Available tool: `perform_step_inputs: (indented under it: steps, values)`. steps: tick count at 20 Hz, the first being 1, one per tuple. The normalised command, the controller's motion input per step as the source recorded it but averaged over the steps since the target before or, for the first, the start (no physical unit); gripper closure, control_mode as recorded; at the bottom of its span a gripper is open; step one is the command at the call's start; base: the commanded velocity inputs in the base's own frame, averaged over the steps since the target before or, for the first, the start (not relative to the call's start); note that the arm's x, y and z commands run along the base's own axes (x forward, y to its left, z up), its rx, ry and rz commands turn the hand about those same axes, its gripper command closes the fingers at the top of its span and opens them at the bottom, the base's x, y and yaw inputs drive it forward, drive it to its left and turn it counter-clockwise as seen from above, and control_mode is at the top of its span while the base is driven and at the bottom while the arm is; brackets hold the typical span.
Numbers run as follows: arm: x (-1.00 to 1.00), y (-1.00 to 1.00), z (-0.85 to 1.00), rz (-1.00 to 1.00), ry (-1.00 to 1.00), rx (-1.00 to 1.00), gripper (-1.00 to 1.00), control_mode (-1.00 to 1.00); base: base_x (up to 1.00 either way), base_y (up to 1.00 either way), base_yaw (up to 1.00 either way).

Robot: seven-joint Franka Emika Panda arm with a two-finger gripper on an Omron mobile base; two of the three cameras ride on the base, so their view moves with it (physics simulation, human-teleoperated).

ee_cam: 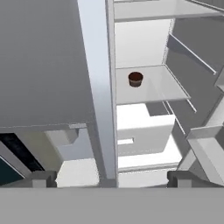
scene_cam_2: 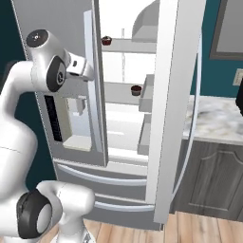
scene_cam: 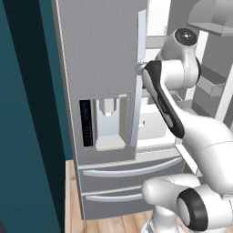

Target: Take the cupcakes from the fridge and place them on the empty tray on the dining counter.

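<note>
While the right door of the fridge (scene_cam_2: pixel 175 109) stands swung open and the left door is shut, the jaws of the gripper (ee_cam: pixel 107 179) are seen spread wide and empty, with the two dark tips set well apart on either side of the left door's pale handle (ee_cam: pixel 99 87). From that handle, one cupcake (ee_cam: pixel 135 79) is seen ahead and just to the right, upright on a middle glass shelf (ee_cam: pixel 148 85) inside the white compartment, well apart from the tips. Being round, it offers no long axis, so any jaw orientation is judged to suit it. A second cupcake (scene_cam_2: pixel 107 41) is placed on the shelf above, nearer the handle's side of the opening. The coming move is judged to call for a shift to the right past the handle's edge and then a reach forward into the compartment. The shelf is a smooth, pale pane with bare space around the cupcake. To the right of the fridge, a marble worktop (scene_cam_2: pixel 213 118) on grey cabinets is seen against a teal wall, and a wooden floor (scene_cam_2: pixel 199 228) lies below.
</note>
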Motion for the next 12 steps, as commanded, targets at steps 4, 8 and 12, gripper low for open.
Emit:
perform_step_inputs:
  steps: [4,8,12]
  values:
    - [0.52,0.00,-0.24,0.00,-0.23,0.00,-1.00,-1.00,0.00,0.00,0.00]
    - [0.53,0.00,-0.14,0.00,-0.14,0.00,-1.00,-1.00,0.00,0.00,0.00]
    - [0.58,0.00,-0.01,0.00,0.00,0.00,-1.00,-1.00,0.00,0.00,0.00]
